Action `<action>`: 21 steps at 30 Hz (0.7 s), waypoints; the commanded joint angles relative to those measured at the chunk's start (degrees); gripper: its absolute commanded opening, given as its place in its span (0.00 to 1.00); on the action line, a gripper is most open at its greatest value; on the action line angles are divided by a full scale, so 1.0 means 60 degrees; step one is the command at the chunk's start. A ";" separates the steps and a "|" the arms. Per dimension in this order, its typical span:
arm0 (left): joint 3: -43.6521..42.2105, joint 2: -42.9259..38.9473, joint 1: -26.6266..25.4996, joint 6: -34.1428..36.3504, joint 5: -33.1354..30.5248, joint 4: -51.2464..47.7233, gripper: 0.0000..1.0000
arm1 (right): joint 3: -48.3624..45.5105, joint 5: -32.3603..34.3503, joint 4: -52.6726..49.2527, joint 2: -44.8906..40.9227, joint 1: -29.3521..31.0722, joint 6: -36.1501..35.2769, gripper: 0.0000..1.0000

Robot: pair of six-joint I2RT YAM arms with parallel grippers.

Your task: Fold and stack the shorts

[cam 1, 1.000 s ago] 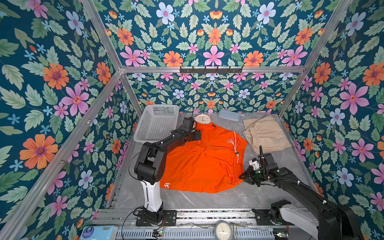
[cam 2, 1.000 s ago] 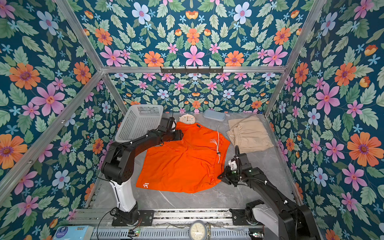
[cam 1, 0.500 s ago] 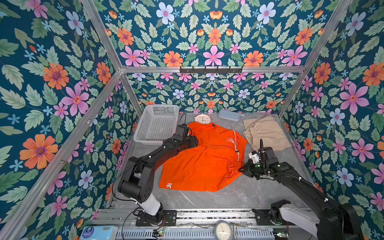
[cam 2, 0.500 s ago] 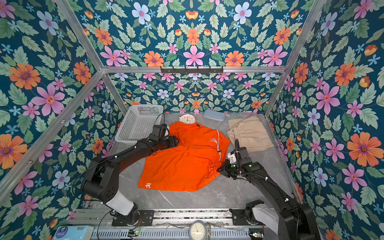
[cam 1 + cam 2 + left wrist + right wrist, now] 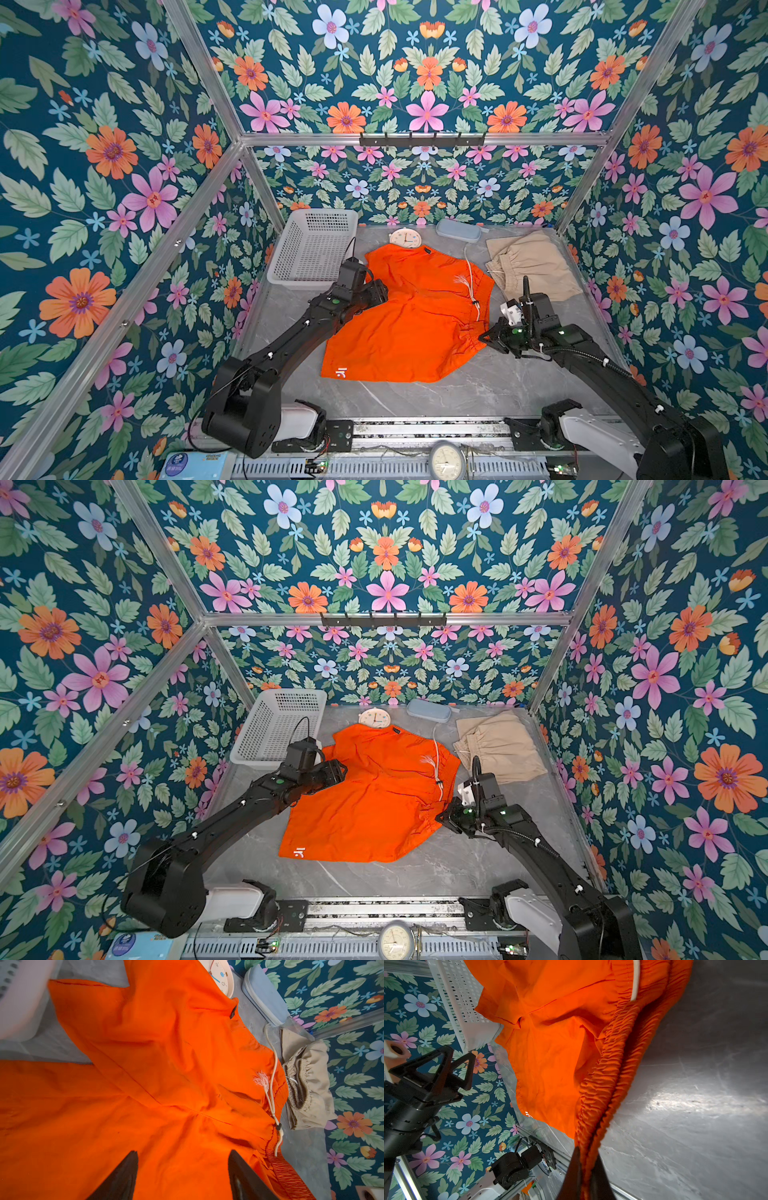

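Numerals 8 and 10 are legible on the clock [image 5: 222, 978]; a small white logo [image 5: 340, 372] on the orange shorts [image 5: 415, 316] is unreadable.

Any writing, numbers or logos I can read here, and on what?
"10" and "8": on the round white clock face, left wrist view.
White mark on the bright orange cloth shorts: a logo, no legible letters.
Blue packet at the front edge: print too blurred.
Round dial on the front rail: too small.
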 commanded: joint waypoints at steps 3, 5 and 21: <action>-0.0327 -0.0715 0.0002 -0.0471 -0.0336 -0.0814 0.71 | 0.0170 -0.0024 0.0160 0.0099 -0.0004 0.0164 0.00; -0.0439 -0.0884 0.0015 -0.0551 -0.0325 -0.1014 0.71 | 0.0184 -0.0024 0.0188 0.0184 0.0002 0.0122 0.00; -0.0949 -0.2730 0.0024 -0.1882 -0.0201 -0.2998 0.74 | 0.0455 -0.0163 0.0397 0.0614 0.0144 -0.0028 0.00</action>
